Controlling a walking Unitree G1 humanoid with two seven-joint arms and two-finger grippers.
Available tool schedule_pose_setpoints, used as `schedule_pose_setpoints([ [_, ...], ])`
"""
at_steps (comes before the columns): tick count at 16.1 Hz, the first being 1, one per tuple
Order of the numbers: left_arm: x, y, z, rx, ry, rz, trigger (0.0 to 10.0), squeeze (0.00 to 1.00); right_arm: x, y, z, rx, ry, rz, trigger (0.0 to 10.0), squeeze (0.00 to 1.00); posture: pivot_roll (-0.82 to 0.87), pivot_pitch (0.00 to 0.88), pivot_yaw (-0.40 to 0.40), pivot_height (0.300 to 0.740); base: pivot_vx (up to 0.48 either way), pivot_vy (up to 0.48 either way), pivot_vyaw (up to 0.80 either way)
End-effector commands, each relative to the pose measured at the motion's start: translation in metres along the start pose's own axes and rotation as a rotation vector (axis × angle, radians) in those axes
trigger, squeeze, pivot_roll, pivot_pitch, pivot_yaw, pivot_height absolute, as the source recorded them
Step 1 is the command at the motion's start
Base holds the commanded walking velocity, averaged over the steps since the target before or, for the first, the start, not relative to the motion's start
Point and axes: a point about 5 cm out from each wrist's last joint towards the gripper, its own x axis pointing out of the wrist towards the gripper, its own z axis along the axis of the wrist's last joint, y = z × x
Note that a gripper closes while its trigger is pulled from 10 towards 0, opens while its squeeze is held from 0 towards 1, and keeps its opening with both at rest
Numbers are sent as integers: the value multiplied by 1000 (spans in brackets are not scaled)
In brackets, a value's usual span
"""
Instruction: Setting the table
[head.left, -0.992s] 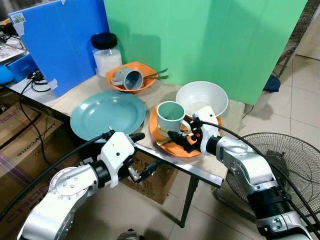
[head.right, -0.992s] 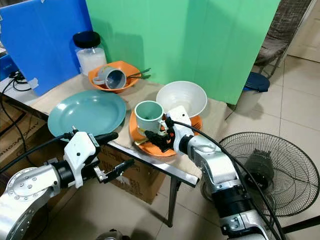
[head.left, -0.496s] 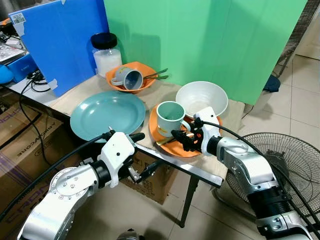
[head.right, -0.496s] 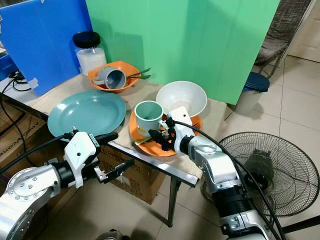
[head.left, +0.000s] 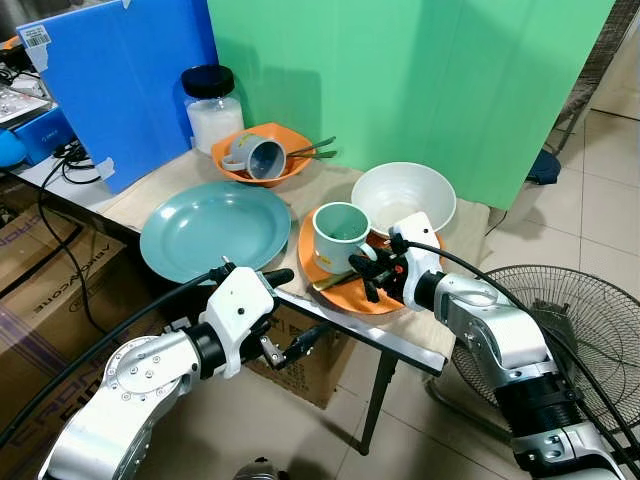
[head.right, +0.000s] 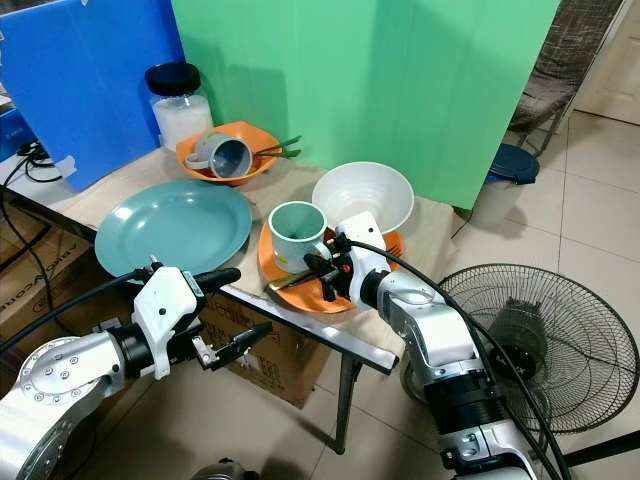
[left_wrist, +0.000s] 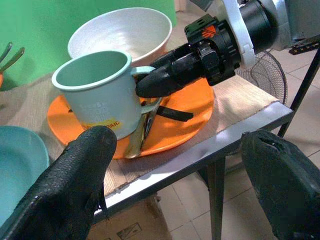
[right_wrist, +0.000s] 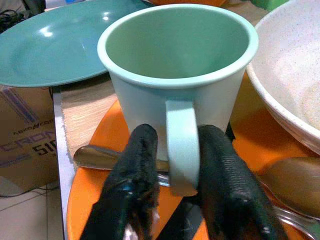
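Observation:
A mint green mug (head.left: 340, 235) stands upright on an orange plate (head.left: 350, 302) near the table's front right edge. My right gripper (head.left: 363, 272) reaches in from the right. Its two black fingers (right_wrist: 137, 180) sit on either side of the mug's handle (right_wrist: 182, 145), pressed close against it. A gold spoon (head.left: 329, 282) and other cutlery lie on the plate under the fingers. My left gripper (head.left: 290, 312) hangs open and empty just in front of the table's front edge, facing the mug. A white bowl (head.left: 403, 195) sits behind the plate, and a teal plate (head.left: 215, 228) lies to the left.
At the back, an orange bowl (head.left: 292, 137) holds a tipped grey mug (head.left: 256, 157) and utensils, beside a black-lidded jar (head.left: 213, 108). A blue board (head.left: 120, 80) and a green backdrop (head.left: 400, 80) close off the rear. A floor fan (head.left: 570, 310) stands to the right, and cardboard boxes (head.left: 40, 290) to the left.
My right gripper has stayed in place by the mug, with its fingers on either side of the handle. The left arm has barely shifted.

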Motion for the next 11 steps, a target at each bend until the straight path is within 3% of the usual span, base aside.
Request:
schedule_pose_setpoints([
  [1,-1,0,-1,9,8,4,10000,0,1,0,5,-5,-21,-1,0,0,155,0,19,740,0,0,0],
  [6,-1,1,-1,14,8,4,10000,0,-1,-1,10,-16,-47,0,0,0,152,0,28,740,0,0,0],
  [11,1,6,2,28,-2,12,10000,0,-19,2,44,-54,-200,7,0,0,151,0,34,740,0,0,0],
])
